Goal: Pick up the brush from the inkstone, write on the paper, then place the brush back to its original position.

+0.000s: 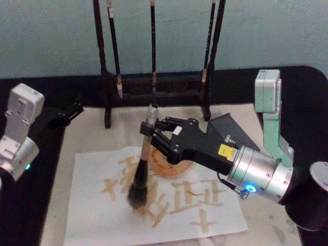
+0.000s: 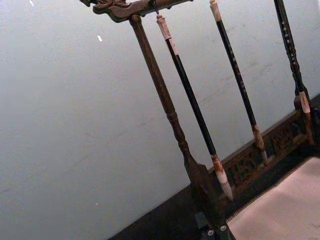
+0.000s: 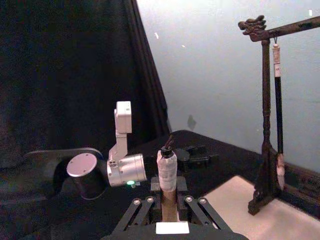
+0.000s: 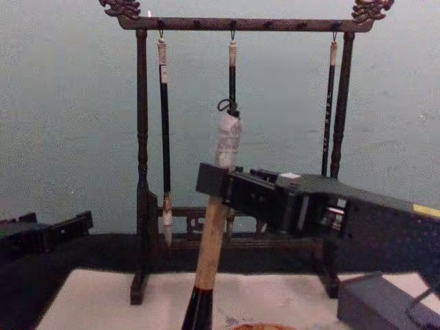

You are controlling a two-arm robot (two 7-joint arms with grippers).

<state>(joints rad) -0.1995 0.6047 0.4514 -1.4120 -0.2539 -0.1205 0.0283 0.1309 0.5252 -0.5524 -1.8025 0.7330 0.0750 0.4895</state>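
Rack [image 4: 234, 24] stands at the far edge of the mat [image 1: 87, 138]. Three slim brushes [image 4: 164, 124] hang from its top bar. The paper [image 1: 92, 215] lies on the mat, nearer than the rack, and is marked with tan strokes. An orange round object [image 1: 171, 166], kind unclear, sits on the paper under the right arm. The inkstone [image 1: 233, 128] is on the mat's far right, behind that arm and apart from the brush.

Right pincer [image 1: 152, 134] reaches in from the right with its fingers closed on the tan upper handle of the brush [image 1: 145, 156]. The brush is near upright, top tilted slightly right. Bristles touch the paper left of centre, among the strokes. In the chest view the end cap lines up with the middle hanging brush, but the head view shows the rack farther back, with a gap.

Left pincer [image 1: 66, 114] is parked over the black desk [image 1: 36, 205] at the mat's far left corner.

The bristles are well inside all paper edges. There is bare paper to the left and near left.
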